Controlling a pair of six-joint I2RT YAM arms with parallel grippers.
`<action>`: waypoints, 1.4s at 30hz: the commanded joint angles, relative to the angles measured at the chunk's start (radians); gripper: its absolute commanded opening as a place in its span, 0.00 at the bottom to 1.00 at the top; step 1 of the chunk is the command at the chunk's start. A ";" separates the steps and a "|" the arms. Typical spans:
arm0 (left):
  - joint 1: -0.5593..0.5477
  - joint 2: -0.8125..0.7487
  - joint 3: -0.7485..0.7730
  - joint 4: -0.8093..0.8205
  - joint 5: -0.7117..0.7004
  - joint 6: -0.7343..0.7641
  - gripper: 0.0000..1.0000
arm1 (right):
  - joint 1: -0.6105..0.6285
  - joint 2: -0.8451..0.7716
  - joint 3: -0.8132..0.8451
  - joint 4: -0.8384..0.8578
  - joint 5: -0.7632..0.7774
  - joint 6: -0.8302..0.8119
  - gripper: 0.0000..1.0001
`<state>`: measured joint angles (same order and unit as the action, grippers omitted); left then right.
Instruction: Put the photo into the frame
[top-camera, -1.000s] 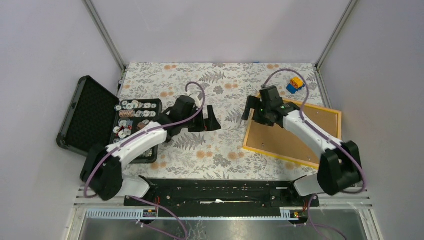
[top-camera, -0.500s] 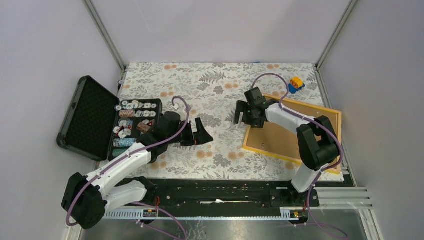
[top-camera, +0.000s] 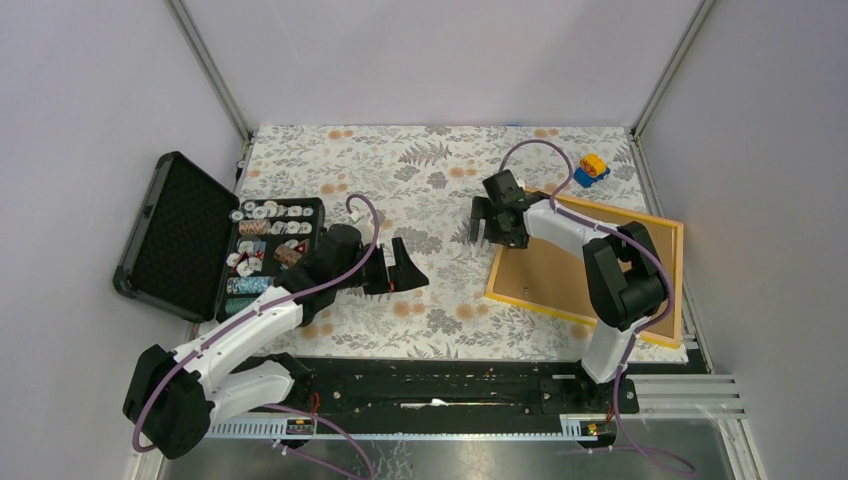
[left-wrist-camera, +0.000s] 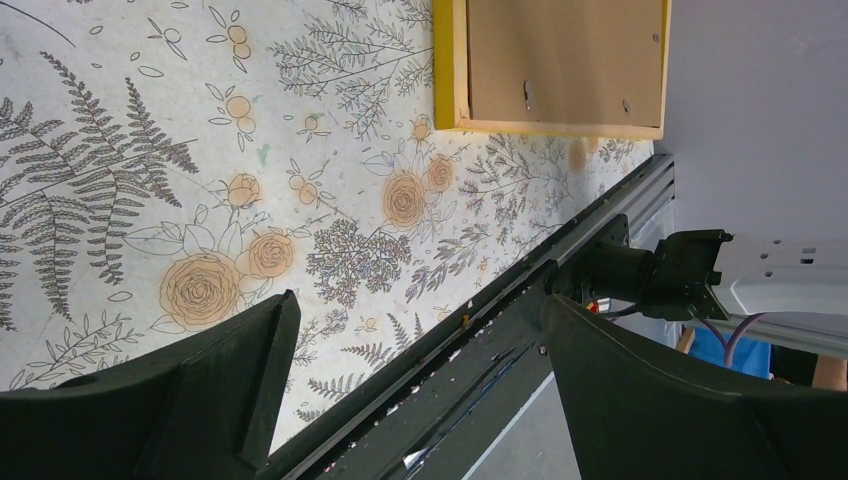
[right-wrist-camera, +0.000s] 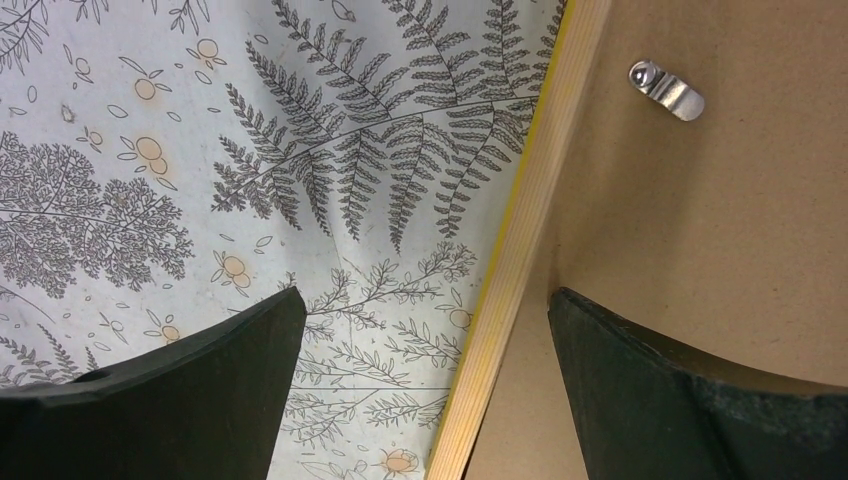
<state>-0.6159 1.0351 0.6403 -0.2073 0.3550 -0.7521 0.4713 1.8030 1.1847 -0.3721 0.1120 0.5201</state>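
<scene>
Floral cloth (top-camera: 440, 170) has free room mid-table. Frame (right-wrist-camera: 510, 250) lies face-down, pane hidden under brown backing (top-camera: 545, 265). Right gripper (right-wrist-camera: 422, 300) spread wide over its left edge; left gripper (left-wrist-camera: 420, 300) spread, empty.

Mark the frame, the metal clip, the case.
frame (right-wrist-camera: 516, 240), right wrist view, wooden side rail
metal clip (right-wrist-camera: 667, 88), right wrist view, middle of the tab
case (top-camera: 172, 235), top view, foam-lined open lid

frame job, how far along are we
Done: nothing visible. The frame lies back up, the brown backing sheet in it under a metal clip. In hand: the right gripper hangs open over one frame edge, holding nothing; the left gripper is open above the tablecloth. Left: all of it; the photo shows in no view.
</scene>
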 joint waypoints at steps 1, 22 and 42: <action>0.001 -0.035 0.025 0.020 -0.011 0.001 0.99 | 0.012 0.076 -0.003 0.056 -0.065 -0.012 1.00; 0.002 -0.087 0.085 -0.100 -0.085 0.023 0.99 | 0.132 0.012 0.131 0.040 -0.130 -0.071 1.00; -0.126 0.325 0.214 0.070 0.033 0.027 0.99 | -0.448 0.008 0.253 0.003 -0.121 -0.162 1.00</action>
<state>-0.7208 1.3594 0.8074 -0.2100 0.3698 -0.7269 0.0174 1.7203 1.3300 -0.3748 -0.0101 0.3977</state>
